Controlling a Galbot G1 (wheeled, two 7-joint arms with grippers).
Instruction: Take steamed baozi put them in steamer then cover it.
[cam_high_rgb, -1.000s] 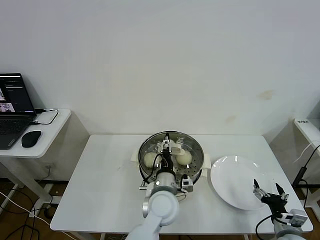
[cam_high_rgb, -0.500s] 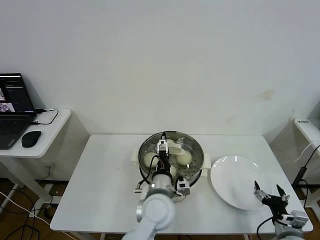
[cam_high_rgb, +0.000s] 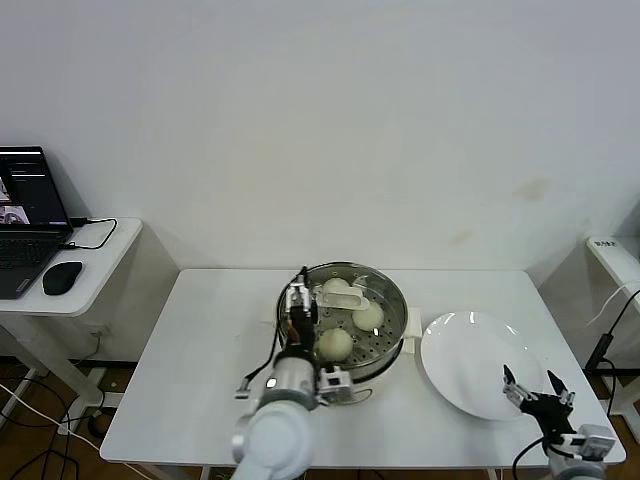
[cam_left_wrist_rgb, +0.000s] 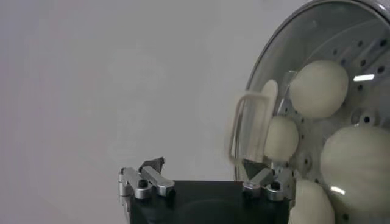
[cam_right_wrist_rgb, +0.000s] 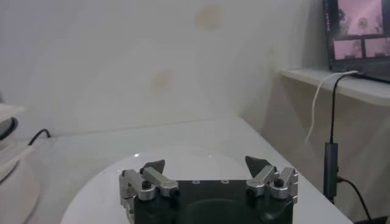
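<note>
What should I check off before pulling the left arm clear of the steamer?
1. Cover seated on the steamer: ok, the glass lid lies over the pot in the head and left wrist views.
2. Steamed baozi inside: ok, buns show through the glass.
3. Left gripper released: ok, open, off the cover's handle.
4. White plate emptied: ok, nothing on it.
5. Right gripper parked: ok, open, over the plate's near edge.
6. Lid rim fully flush all round: cannot tell.
</note>
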